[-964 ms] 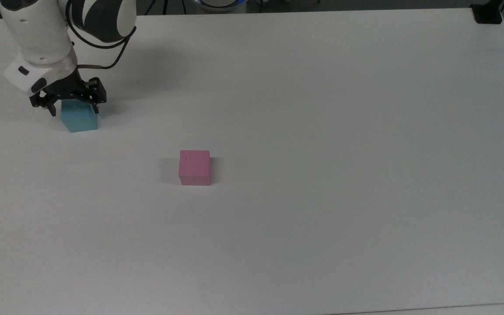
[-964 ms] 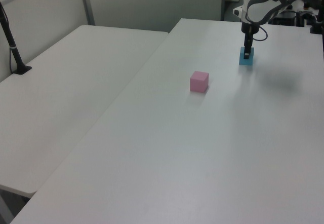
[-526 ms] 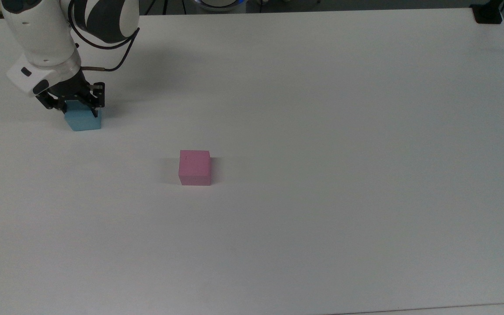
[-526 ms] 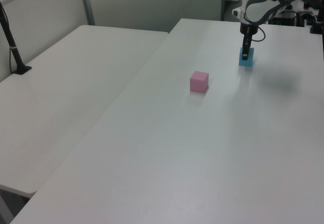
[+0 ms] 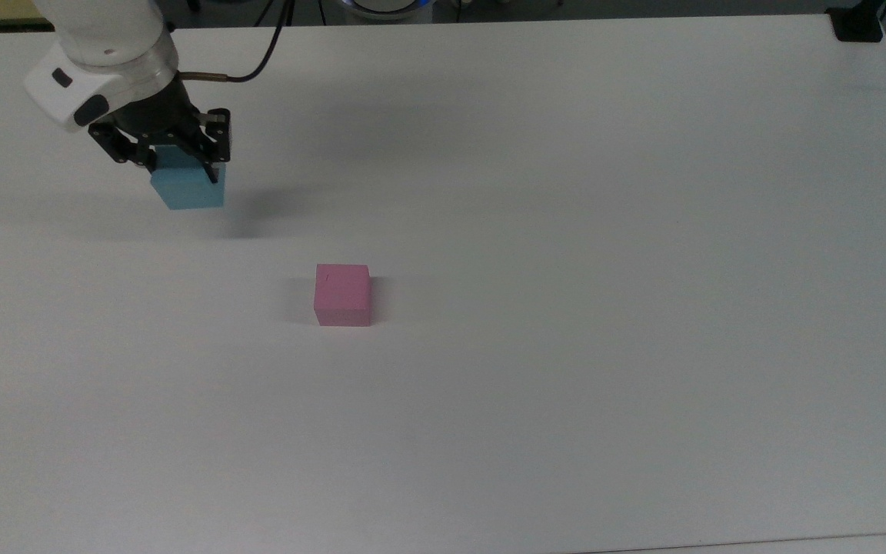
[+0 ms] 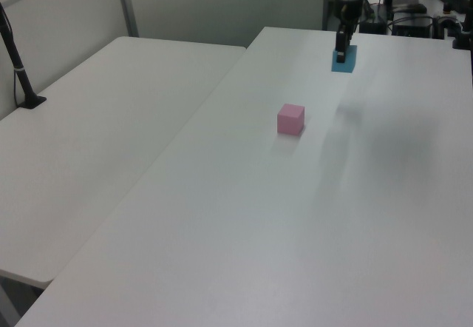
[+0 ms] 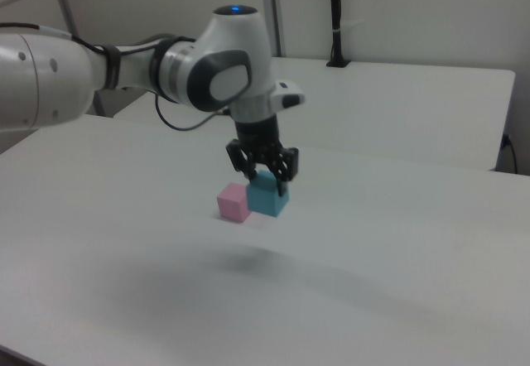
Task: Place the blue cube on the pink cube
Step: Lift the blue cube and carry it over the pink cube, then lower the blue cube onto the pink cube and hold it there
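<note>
My gripper (image 5: 181, 168) is shut on the blue cube (image 5: 189, 188) and holds it in the air above the white table (image 5: 566, 231), with its shadow on the tabletop beside it. The same blue cube (image 6: 344, 60) hangs from the gripper (image 6: 342, 52) at the far end in the left view. In the right view the gripper (image 7: 267, 177) carries the blue cube (image 7: 267, 196) just to the right view's right of the pink cube (image 7: 233, 203). The pink cube (image 5: 343, 295) rests alone on the table, down and right of the blue cube in the top view; the left view shows the pink cube (image 6: 291, 118) too.
A second white table (image 6: 96, 142) stands beside this one in the left view, with a black post (image 6: 18, 68) clamped to it. A dark clamp (image 5: 858, 23) sits at the table's far right corner in the top view.
The gripper has lifted the blue cube off the table and carried it up and toward the top view's right. The pink cube has stayed put.
</note>
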Robot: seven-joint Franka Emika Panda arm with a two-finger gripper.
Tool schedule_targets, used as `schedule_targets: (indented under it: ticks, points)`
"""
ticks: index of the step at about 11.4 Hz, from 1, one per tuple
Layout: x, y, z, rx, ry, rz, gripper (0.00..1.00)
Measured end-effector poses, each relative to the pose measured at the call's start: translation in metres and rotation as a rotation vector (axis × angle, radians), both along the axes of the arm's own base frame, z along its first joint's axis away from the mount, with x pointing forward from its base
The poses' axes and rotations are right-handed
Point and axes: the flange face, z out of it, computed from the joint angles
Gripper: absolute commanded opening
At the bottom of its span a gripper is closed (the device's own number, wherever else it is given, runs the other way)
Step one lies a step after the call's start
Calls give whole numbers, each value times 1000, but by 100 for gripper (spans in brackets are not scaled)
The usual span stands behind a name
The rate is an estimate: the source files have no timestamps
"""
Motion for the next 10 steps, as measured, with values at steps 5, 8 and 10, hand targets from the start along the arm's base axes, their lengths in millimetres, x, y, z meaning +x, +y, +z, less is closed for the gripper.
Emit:
schedule_targets:
  ticks: [5, 8, 10]
  points:
    - [42, 102, -13, 7, -23, -19, 38]
    - [60, 135, -42, 16, -54, -35, 38]
    - [70, 148, -54, 17, -59, -52, 38]
